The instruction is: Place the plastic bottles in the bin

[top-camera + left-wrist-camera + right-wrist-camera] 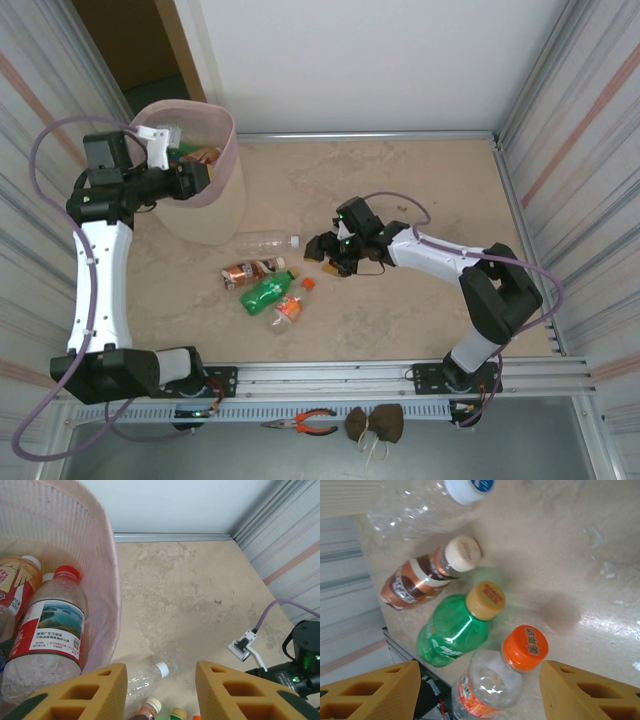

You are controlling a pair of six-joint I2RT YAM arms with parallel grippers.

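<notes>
Pink liner folds over the rim of the beige bin, which stands on the bench.

Done: at least two plastic bottles lie inside the bin. One is a red-capped bottle with a scenic label. Beside it is a white-capped bottle with a red and orange label. Whether more lie beneath them cannot be told.

Outstanding: four bottles lie on their sides on the bench outside the bin.
- The clear bottle is nearest the bin, just beside its foot.
- The brown-labelled bottle, the green bottle and the orange-capped bottle form a tight cluster a little farther from the bin.

Left tool: above the rim of the bin, pointing out past it toward the bench. Its fingers stand slightly apart and nothing is between them.

Right tool: low beside the cluster, well apart from the bin. Its fingers stand apart, short of the orange-capped bottle's neck end. Contact is not confirmed and nothing is clamped.

Assessment: the task is part complete, with four bottles yet to go in. The orange-capped bottle appears to be the next pick. The total inside the bin cannot be verified.
</notes>
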